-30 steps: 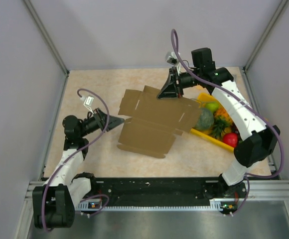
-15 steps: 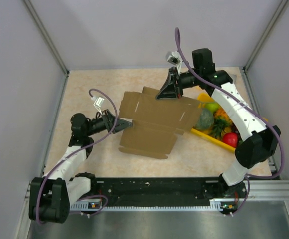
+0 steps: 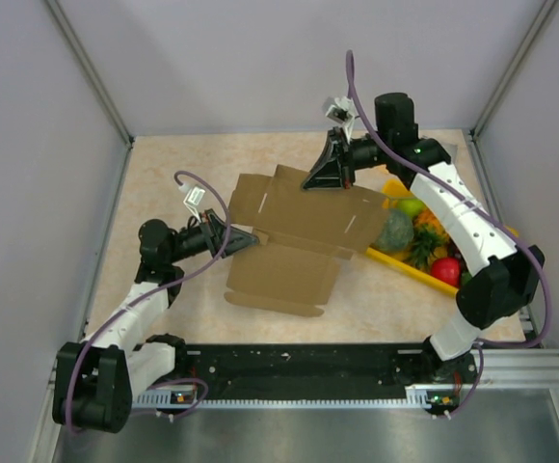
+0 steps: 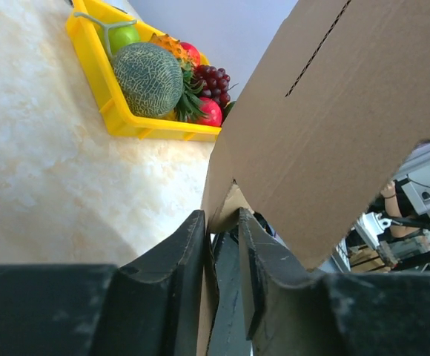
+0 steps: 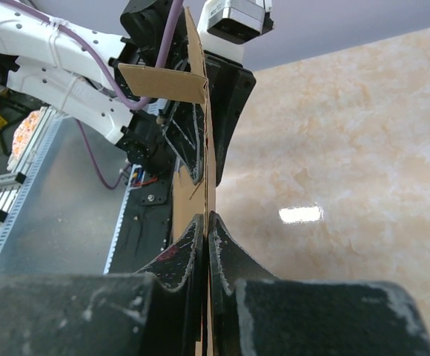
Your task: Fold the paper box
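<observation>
The paper box (image 3: 294, 241) is a flat brown die-cut sheet with flaps, held off the table between both arms. My left gripper (image 3: 244, 237) is at its left edge. In the left wrist view the box (image 4: 333, 119) fills the upper right, and my left gripper (image 4: 221, 222) is closing on a folded flap edge. My right gripper (image 3: 320, 181) holds the far edge. In the right wrist view it (image 5: 205, 221) is shut tight on the box (image 5: 200, 111), seen edge-on.
A yellow tray (image 3: 395, 261) of toy fruit sits at the right, partly under the sheet's right end. It also shows in the left wrist view (image 4: 89, 59). Grey walls enclose the table on three sides. The black rail (image 3: 299, 371) runs along the near edge.
My left gripper has moved right to the sheet's left edge and is closing on it. The sheet's near panel has shifted toward the near edge. The right gripper has stayed on the far edge.
</observation>
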Tool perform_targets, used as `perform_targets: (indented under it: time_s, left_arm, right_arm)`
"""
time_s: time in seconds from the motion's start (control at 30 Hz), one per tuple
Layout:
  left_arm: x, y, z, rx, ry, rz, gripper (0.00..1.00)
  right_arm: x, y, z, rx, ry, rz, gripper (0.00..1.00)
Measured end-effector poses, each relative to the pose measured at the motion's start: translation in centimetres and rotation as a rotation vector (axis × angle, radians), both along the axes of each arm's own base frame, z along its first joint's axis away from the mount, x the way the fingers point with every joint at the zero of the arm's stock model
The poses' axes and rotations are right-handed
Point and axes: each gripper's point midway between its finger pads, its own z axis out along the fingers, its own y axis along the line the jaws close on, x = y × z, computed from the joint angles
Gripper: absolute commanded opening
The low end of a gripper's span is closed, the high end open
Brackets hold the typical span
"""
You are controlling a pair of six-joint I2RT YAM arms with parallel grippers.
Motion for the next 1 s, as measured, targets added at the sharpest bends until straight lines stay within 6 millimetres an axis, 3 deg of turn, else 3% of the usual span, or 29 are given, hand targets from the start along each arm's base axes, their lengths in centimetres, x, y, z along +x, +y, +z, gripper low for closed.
perform_targets:
  time_s: [0.13,0.4,0.47,0.53,0.57,0.8,1.0]
  left_arm:
    - [0.1,0.0,0.2,-0.003,-0.014,0.004,0.01]
    - [-0.3,0.1,0.7,0.012,-0.073,0.018,0.0]
    - [-0.5,0.2,0.9,0.024,-0.096,0.031,0.2]
    - [-0.4,0.4,1.0,0.042,-0.104,0.047,0.47]
    - [-0.3,0.5,1.1,0.052,-0.104,0.058,0.53]
    - [0.5,2.1,0.2,0.157,-0.06,0.227,0.63]
    - [0.6,5.3,2.3,0.22,-0.14,0.478,0.63]
  right_arm:
    - [-0.2,-0.1,0.4,0.006,-0.007,0.001,0.0]
    - [-0.4,-0.1,0.5,0.013,-0.018,0.003,0.0]
    - [-0.4,-0.1,0.6,0.015,-0.022,0.005,0.0]
    - [-0.4,-0.1,0.6,0.017,-0.025,0.005,0.0]
    - [-0.4,-0.1,0.5,0.016,-0.023,0.004,0.0]
    - [-0.1,-0.2,-0.2,-0.001,-0.017,-0.025,0.0]
    - [1.1,-0.1,-1.9,-0.052,0.002,-0.107,0.0]
